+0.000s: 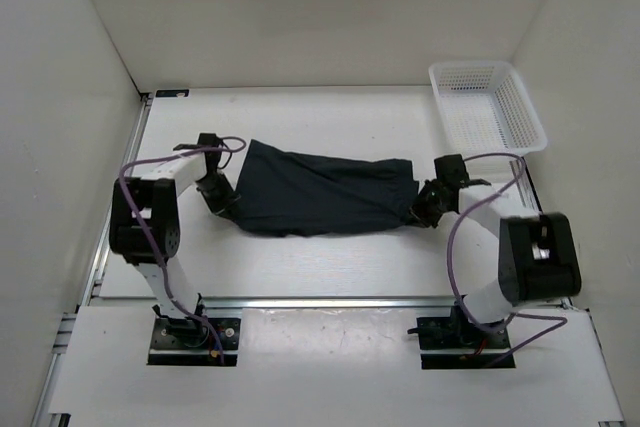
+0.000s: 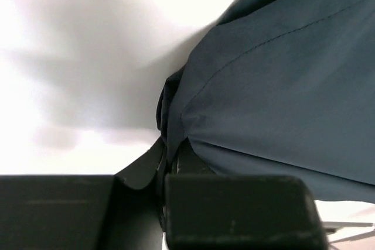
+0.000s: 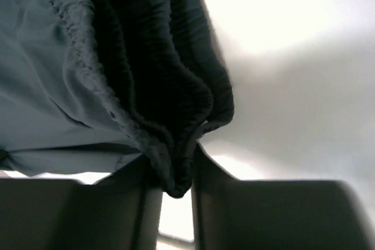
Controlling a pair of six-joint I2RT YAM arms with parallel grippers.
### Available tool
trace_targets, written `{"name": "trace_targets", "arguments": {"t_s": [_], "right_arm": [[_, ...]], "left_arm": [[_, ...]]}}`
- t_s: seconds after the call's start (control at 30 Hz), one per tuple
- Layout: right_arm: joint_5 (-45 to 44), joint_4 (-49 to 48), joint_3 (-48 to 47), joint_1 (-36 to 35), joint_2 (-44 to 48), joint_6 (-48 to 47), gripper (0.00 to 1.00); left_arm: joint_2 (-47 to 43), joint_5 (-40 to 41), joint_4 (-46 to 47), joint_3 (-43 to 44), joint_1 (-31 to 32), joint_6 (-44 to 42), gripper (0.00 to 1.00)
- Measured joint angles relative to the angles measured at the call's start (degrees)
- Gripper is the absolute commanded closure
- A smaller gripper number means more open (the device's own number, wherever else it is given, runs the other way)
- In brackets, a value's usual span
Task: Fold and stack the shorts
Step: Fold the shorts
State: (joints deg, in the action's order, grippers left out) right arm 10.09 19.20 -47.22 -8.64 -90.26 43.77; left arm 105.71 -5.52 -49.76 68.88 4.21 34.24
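The shorts [image 1: 322,189], dark navy and near black, lie spread across the middle of the table between my two arms. My left gripper [image 1: 222,203] is shut on their near-left corner. In the left wrist view a fold of the shorts [image 2: 275,80] runs down into my left gripper [image 2: 169,157], pinched between the jaws. My right gripper [image 1: 418,210] is shut on the gathered waistband at the near-right corner. The right wrist view shows the bunched waistband [image 3: 158,86] squeezed in my right gripper [image 3: 176,171].
A white mesh basket [image 1: 487,107] stands at the back right of the table. White walls enclose the table on the left, back and right. The arm bases [image 1: 190,332] sit on the rail at the near edge.
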Motion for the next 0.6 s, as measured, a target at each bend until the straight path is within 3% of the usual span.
{"name": "trace_targets", "arguments": {"t_s": [0.03, 0.07, 0.1, 0.17, 0.2, 0.27, 0.37, 0.5, 0.6], "right_arm": [[0.09, 0.72, 2.45, -0.07, 3.04, 0.04, 0.65], [0.15, 1.99, 4.57, -0.09, 6.08, 0.09, 0.45], [0.09, 3.3, 6.43, -0.04, 9.14, 0.35, 0.35], [-0.72, 6.23, 9.38, 0.02, 14.99, -0.26, 0.13], [-1.14, 7.93, 9.99, 0.07, 17.27, -0.31, 0.07], [-2.19, 10.75, 10.03, 0.22, 20.94, -1.22, 0.0], [-4.04, 13.88, 9.16, 0.42, 23.74, -2.43, 0.0], [-4.66, 15.15, 6.14, 1.25, 22.12, -4.96, 0.17], [-2.95, 14.03, 2.64, 1.51, 16.63, -6.86, 0.18]], "left_arm": [[-2.43, 0.07, -0.28, -2.64, 0.02, 0.15, 0.88], [-4.59, 0.02, -0.59, -4.85, 0.02, 0.28, 0.81], [-7.06, 0.02, -0.63, -7.21, 0.0, 0.2, 0.56], [-11.98, 0.33, -1.22, -10.88, -0.02, -0.63, 0.18], [-14.27, 0.39, -1.53, -11.98, -0.02, -0.94, 0.02], [-18.1, 0.17, -2.25, -12.48, 0.04, -0.72, 0.0], [-22.08, 0.22, -3.76, -10.49, 0.2, -0.94, 0.0], [-22.69, 2.47, -6.16, -3.3, 0.42, -1.64, 0.01], [-22.36, 3.82, -6.32, 0.76, -0.26, -2.05, 0.03]]}}
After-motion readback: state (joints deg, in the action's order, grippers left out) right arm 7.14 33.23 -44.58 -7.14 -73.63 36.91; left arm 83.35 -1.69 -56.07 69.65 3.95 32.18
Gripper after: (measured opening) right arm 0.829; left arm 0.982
